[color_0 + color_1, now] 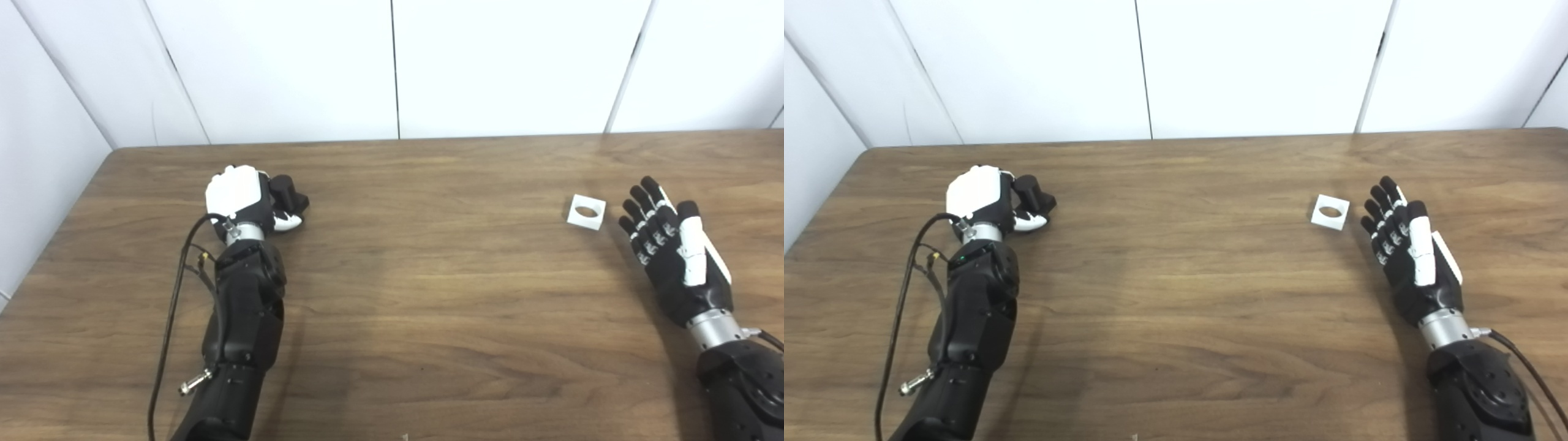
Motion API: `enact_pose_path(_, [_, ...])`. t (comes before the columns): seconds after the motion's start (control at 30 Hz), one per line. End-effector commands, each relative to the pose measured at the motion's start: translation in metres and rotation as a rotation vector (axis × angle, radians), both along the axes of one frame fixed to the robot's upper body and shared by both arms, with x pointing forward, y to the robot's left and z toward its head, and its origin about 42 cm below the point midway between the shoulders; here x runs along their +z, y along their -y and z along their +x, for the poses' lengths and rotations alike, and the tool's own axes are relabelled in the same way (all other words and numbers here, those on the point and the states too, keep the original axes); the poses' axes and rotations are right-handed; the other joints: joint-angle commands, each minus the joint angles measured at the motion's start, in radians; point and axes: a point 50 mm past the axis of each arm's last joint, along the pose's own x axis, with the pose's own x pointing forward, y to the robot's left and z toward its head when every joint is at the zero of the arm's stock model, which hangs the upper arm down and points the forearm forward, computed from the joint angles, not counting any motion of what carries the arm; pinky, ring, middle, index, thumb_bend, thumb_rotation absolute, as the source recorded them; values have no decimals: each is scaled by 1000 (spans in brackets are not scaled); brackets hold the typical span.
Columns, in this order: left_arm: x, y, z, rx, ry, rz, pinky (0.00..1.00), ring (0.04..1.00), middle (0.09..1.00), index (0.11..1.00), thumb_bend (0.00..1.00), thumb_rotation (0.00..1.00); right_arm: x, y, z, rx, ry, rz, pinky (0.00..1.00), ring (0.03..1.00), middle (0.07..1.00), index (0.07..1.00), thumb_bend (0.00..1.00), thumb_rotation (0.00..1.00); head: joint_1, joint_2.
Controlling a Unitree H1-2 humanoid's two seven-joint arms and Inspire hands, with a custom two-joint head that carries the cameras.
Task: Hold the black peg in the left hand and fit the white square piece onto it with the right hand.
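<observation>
My left hand [245, 201] rests on the table at the far left, fingers curled around the black peg [288, 191], which sticks out to its right; it also shows in the right eye view [1034, 191]. The white square piece [586, 212] with a round hole lies flat on the table at the right. My right hand [670, 248] is open, fingers spread and pointing away, just right of the white piece and apart from it.
The wooden table [429, 294] ends at a white panelled wall behind. A black cable [174, 294] loops along the left forearm. The table's left edge runs well to the left of the left arm.
</observation>
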Motion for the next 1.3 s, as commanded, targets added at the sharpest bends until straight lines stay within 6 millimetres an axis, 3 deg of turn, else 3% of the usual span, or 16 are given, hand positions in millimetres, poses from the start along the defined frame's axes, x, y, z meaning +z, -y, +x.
enact_pose_path(0.0, [15,-9,4,19,57,31,1000,1000,905,595,681,150,-21,0,-13,-3,-46,35,1000,1000,1000,1000,592,949,0,1])
enact_pose_path(0.17, [13,-9,4,8,61,18,1000,1000,906,591,669,124,-21,1,-12,-4,-46,37,1000,1000,1000,1000,597,942,2,1])
enact_pose_path(0.27, [12,-9,4,4,71,4,1000,1000,906,512,546,75,-21,2,-12,0,-48,37,1000,1000,1000,1000,598,943,3,0])
enact_pose_path(0.33, [12,-9,4,-1,74,-1,1000,1000,909,496,520,65,-21,2,-11,1,-47,35,1000,1000,1000,1000,601,940,3,-1])
enact_pose_path(0.97, [13,-6,-2,-32,93,-17,1000,1000,892,486,524,58,-16,0,-8,0,-37,17,1000,1000,1000,1000,578,961,-2,-1])
enact_pose_path(1.27, [12,7,-16,-74,110,-71,1000,1000,886,485,524,57,-15,-3,-7,5,-49,-3,1000,1000,1000,1000,599,980,-5,1])
